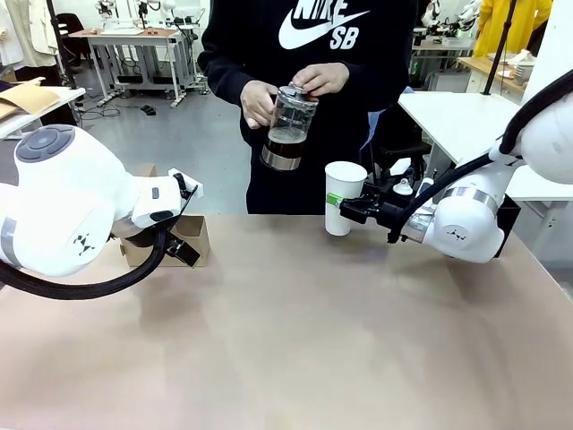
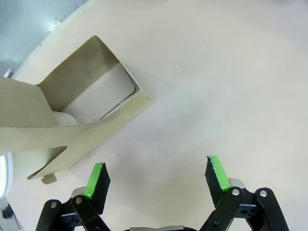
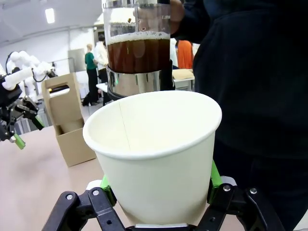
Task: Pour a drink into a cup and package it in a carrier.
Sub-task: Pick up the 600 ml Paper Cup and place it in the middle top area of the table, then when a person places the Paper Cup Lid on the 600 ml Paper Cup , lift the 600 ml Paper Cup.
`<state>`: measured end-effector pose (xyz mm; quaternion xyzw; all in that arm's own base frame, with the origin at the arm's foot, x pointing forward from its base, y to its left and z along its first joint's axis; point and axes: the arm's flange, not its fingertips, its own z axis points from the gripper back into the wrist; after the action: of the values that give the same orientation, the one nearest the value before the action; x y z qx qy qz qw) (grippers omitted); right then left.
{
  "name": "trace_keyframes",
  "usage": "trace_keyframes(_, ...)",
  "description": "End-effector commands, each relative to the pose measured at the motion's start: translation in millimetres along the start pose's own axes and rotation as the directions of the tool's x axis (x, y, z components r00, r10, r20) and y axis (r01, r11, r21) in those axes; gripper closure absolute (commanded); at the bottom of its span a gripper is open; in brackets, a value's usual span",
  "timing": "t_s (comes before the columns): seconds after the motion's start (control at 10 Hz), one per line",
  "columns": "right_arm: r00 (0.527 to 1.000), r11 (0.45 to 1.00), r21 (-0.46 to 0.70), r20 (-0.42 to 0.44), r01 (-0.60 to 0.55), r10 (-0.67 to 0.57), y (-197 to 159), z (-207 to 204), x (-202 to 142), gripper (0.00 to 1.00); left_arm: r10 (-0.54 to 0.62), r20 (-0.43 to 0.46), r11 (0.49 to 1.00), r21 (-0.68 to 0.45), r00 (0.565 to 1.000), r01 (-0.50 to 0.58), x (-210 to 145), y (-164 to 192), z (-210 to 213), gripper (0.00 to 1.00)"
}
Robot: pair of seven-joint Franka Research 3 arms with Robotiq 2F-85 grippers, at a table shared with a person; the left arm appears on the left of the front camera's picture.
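Now right pincer (image 3: 161, 187) is clasping the cup (image 3: 154, 144), needing a level hold, jar (image 3: 139, 53) above it; left pincer (image 2: 156, 174) is gaping.

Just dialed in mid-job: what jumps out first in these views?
A person's hands hold a glass jar of dark drink at the far side. Close by, the right gripper is shut on the open white cup. The left gripper hangs open beside the brown carrier.
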<state>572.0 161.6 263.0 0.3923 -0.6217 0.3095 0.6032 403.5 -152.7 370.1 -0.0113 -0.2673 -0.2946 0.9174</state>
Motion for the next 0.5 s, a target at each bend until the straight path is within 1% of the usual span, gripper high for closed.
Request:
trace_keyframes(0.0,1.000,1.000,-0.009,0.005,0.002,-0.002,-0.1,-0.4,1.8,0.19,0.002,0.001,1.000,-0.002,1.000,-0.002,-0.2,0.4,0.3,0.00)
trace_keyframes(0.4,1.000,1.000,-0.009,0.005,0.002,-0.002,-0.1,-0.4,1.8,0.19,0.002,0.001,1.000,-0.002,1.000,-0.002,-0.2,0.4,0.3,0.00)
